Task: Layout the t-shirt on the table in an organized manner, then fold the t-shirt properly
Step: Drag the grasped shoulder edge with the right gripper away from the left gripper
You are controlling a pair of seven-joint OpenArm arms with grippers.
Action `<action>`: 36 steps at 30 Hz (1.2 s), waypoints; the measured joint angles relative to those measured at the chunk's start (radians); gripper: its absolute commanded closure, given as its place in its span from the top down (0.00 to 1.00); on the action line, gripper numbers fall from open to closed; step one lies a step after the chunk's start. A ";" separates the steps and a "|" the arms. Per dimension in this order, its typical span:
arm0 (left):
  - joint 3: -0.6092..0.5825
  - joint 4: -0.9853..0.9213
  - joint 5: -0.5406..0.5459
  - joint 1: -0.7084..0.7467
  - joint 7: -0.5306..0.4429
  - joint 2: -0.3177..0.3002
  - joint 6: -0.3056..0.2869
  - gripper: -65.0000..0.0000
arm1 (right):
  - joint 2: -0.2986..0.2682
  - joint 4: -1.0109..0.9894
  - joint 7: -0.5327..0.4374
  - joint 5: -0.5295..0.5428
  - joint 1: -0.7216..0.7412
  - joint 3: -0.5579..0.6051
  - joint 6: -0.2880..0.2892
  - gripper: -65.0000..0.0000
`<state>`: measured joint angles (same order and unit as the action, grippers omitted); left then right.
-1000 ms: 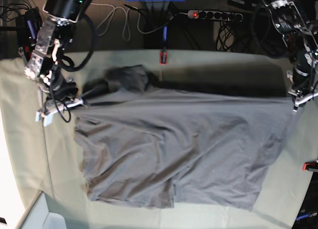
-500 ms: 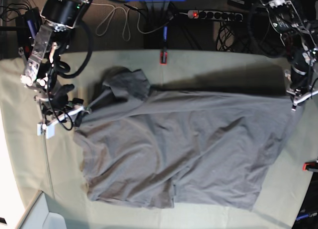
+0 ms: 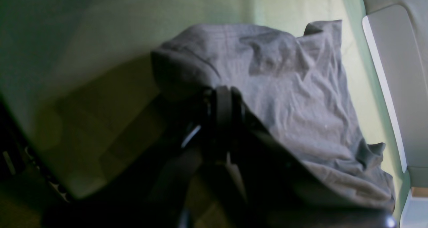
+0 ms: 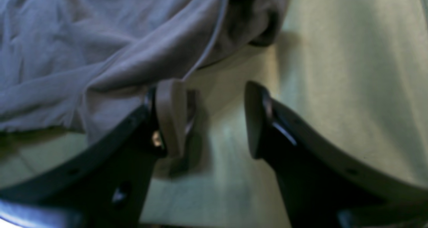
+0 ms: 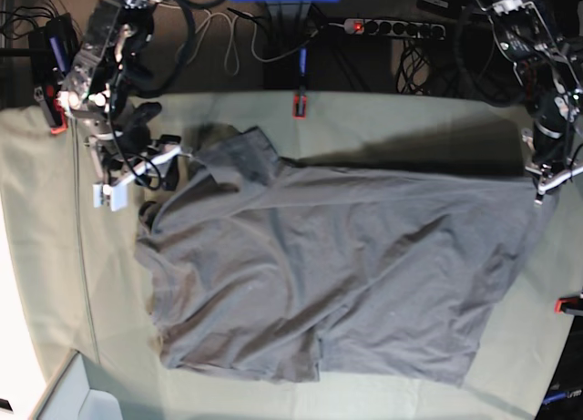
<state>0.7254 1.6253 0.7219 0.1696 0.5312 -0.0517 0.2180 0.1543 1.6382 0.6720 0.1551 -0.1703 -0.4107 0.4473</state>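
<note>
With the t-shirt spread unevenly on the table, its hem corner pinched by the left gripper and the right gripper released beside the bunched sleeve, that sleeve should be re-grasped and drawn flat.

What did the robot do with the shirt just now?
The right gripper let go of the t-shirt and opened, then moved up and back along the table. The freed shoulder dropped onto the cloth. The left gripper stayed shut on the opposite edge of the shirt.
</note>
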 measured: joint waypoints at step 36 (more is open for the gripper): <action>0.000 0.000 0.000 0.001 0.005 -0.007 0.000 0.00 | -0.088 -0.295 -0.011 0.002 0.144 0.117 0.002 0.44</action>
<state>0.7258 1.6253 0.7219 0.1707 0.5362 -0.0589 0.2180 0.0666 1.3434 0.6609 0.1566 -0.0265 -0.2939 0.4488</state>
